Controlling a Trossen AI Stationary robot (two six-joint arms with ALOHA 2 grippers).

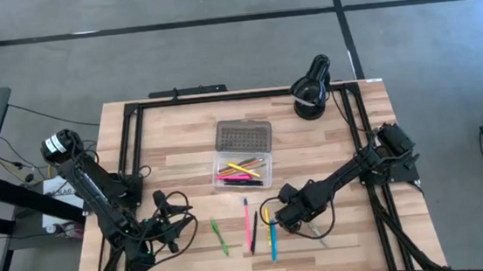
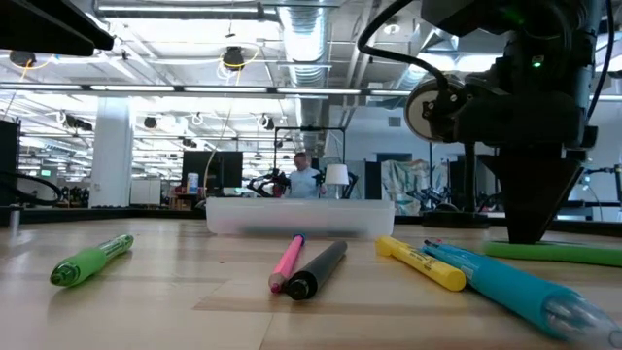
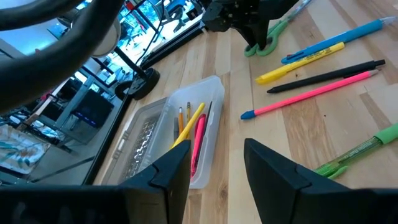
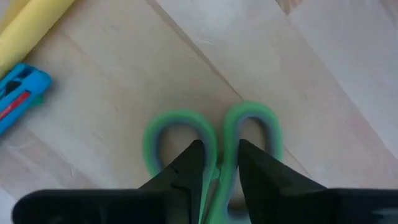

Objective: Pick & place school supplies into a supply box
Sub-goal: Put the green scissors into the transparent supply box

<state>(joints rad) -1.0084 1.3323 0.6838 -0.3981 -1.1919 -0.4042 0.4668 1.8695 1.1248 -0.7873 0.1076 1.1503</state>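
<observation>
Wooden table (image 1: 181,149): supply box (image 1: 244,166) holds yellow and pink pens (image 1: 238,172).

- Pale wood surface (image 1: 181,149).
- Clear supply box (image 1: 243,157) at centre.
- Black lamp (image 1: 311,88) at 1 o'clock.
- Green marker (image 1: 220,237), pink pen (image 1: 247,224), black pen (image 1: 255,230), yellow highlighter (image 1: 265,213), blue pen (image 1: 273,240) and green-handled scissors (image 4: 211,140) at 6 o'clock.

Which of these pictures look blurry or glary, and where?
Low view: the nearest turquoise marker is soft, the clear plastic supply box behind is hazy, and ceiling lights glare. Right wrist view: the green-handled scissors fill the frame, slightly blurred, between the right end effector fingers. High view: even light and faint shadows on the wooden table.
</observation>
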